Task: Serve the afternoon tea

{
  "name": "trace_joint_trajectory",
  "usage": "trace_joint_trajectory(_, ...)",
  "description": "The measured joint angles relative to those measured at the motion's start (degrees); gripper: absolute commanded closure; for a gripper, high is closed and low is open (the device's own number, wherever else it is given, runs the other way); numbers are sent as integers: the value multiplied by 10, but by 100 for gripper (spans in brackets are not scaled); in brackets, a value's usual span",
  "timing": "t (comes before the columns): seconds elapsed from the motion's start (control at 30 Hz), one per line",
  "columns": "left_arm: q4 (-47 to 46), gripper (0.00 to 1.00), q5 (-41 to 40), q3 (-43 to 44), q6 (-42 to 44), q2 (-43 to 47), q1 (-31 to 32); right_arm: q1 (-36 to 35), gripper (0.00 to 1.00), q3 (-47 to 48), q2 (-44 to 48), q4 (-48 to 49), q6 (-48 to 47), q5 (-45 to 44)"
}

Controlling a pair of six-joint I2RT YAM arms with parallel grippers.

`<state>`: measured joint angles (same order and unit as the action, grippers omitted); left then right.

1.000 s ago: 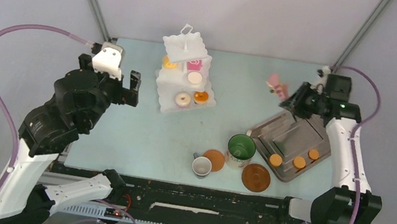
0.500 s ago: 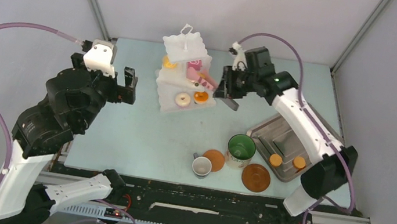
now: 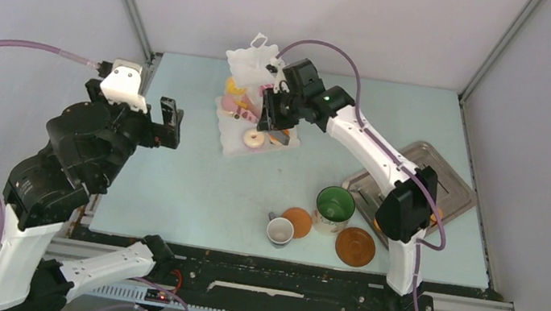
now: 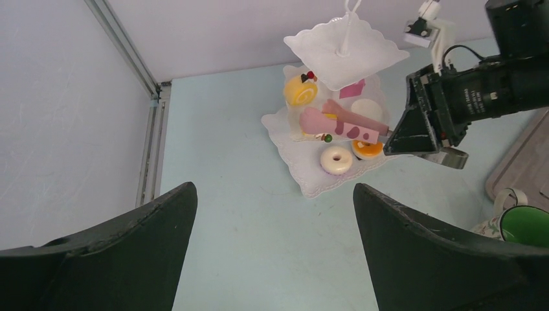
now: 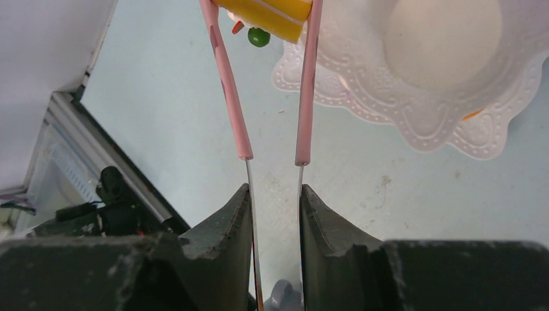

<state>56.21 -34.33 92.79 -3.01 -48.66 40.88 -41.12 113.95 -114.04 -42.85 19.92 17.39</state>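
At the top edge of the right wrist view, a yellow wedge [image 5: 265,14] is pinched in the pink tongs [image 5: 226,84] just beside the white stand [image 5: 414,123], a grip the overhead view also shows, with the right gripper [image 5: 275,194] squeezed narrow on the tongs and the left gripper [image 4: 273,201] gaping wide, holding nothing.

The stand [image 4: 324,48] is white, its scalloped rims embossed with a lacy pattern. On it sit a yellow-orange round [image 4: 300,91], a pink cake [image 4: 351,89], a cream disc [image 4: 368,109], an orange round [image 4: 369,149] and a white doughnut [image 4: 336,159]. The tongs [image 5: 226,84] at the stand are pink, bare metal farther back, and grip a yellow wedge [image 5: 265,11] with a green bead [image 5: 258,37]. Nearer than the stand, the mug [image 3: 334,204] is green inside, the cup [image 3: 279,231] white, the saucer [image 3: 355,246] brown. The tray [image 3: 459,185] is grey, the table [image 3: 187,184] pale blue-green.
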Motion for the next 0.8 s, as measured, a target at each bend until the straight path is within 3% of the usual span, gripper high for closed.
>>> trace_joint_trajectory(0.43,1,2,-1,-2,0,9,0,-7,98,50,-32,-25,-35,-106)
trace_joint_trajectory(0.67,1,2,-1,-2,0,9,0,-6,75,62,-53,-30,-40,-110)
trace_joint_trajectory(0.8,1,2,-1,-6,0,8,0,-7,66,63,-58,-31,-40,-110)
